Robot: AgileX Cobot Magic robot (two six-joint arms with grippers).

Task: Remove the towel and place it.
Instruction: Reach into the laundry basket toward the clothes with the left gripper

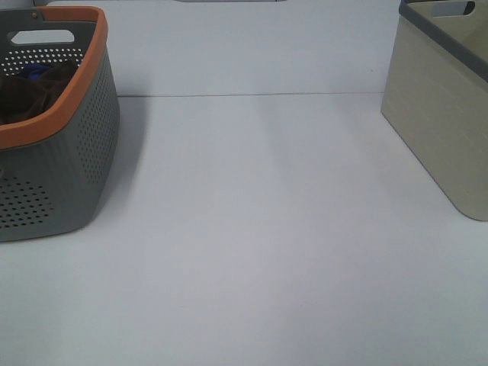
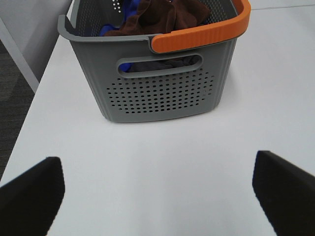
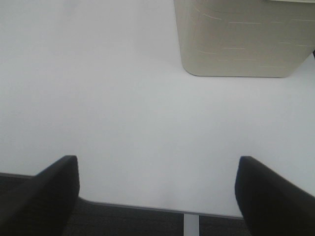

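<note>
Both open and empty: I aim the left gripper (image 2: 157, 162) at the towel (image 2: 167, 14), bunched in the basket (image 2: 162, 93) at the table's (image 1: 252, 244) left edge; the right gripper (image 3: 157, 160) idles.

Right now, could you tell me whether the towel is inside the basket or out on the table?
Inside. The reddish-brown towel lies crumpled in the grey, orange-rimmed basket, next to a blue cloth.

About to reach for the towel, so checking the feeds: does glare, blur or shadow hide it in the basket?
Exterior high: even, slightly hazy light; the towel sits dark and shaded inside the basket, folds hard to read; faint basket shadow on the table. Left wrist: sharp, no glare, towel distinct from the blue cloth. Right wrist: no towel in frame, right gripper soft-edged up close.
</note>
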